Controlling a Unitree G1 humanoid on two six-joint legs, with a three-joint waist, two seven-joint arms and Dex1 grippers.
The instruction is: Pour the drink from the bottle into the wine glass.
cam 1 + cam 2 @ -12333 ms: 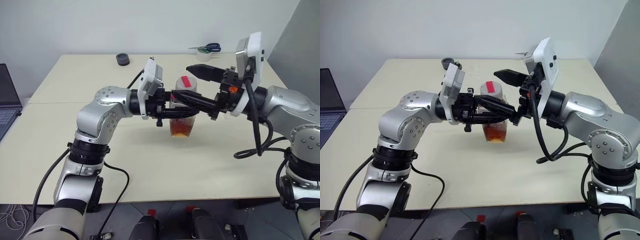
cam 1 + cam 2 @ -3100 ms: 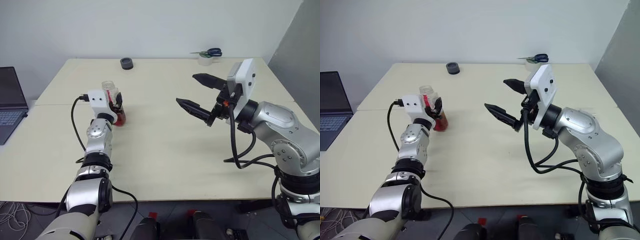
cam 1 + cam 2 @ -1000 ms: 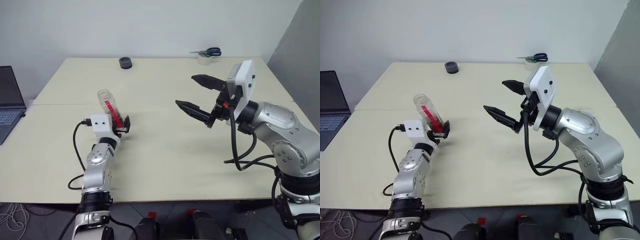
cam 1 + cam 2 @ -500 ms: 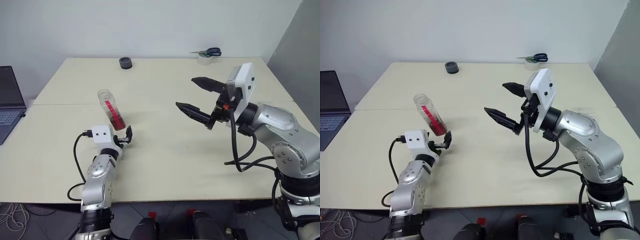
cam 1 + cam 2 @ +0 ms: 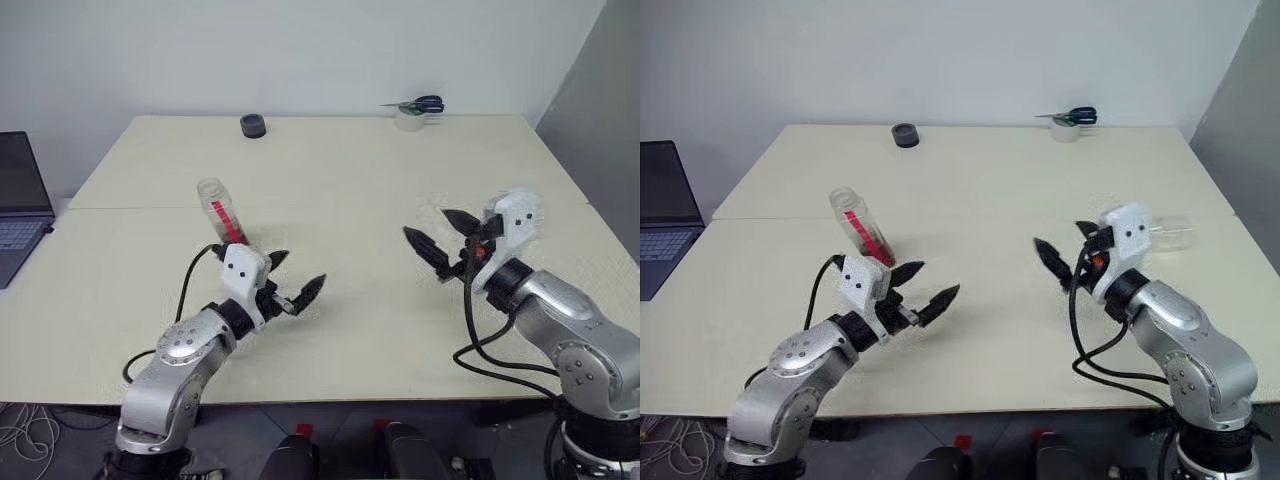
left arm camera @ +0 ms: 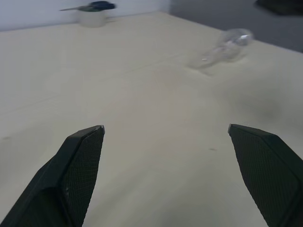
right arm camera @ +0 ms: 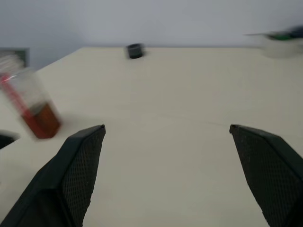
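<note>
The bottle (image 5: 861, 236) stands on the left half of the table (image 5: 980, 190), upright on its base, its open mouth at the top. It is clear plastic with a narrow red strip running along its length, and the drink (image 7: 43, 121), a small amount of reddish-amber liquid, sits in its bottom. The wine glass (image 5: 1170, 232) lies on its side near the right edge of the table, its long axis running roughly left to right; it is clear and colourless, and in the left wrist view its rounded bowl and thin stem show faintly against the tabletop. The left gripper (image 5: 924, 290) hangs just in front of the bottle, its two black fingers spread wide with nothing between them. The right gripper (image 5: 1068, 250) sits left of the glass, also spread wide and empty. The table is pale cream with a seam across it. At its far edge are a small dark round cap (image 5: 905, 134) and scissors (image 5: 1078, 116) resting on a roll of tape (image 5: 1065, 131). A laptop (image 5: 665, 222) stands off the left side, before a plain light wall.
</note>
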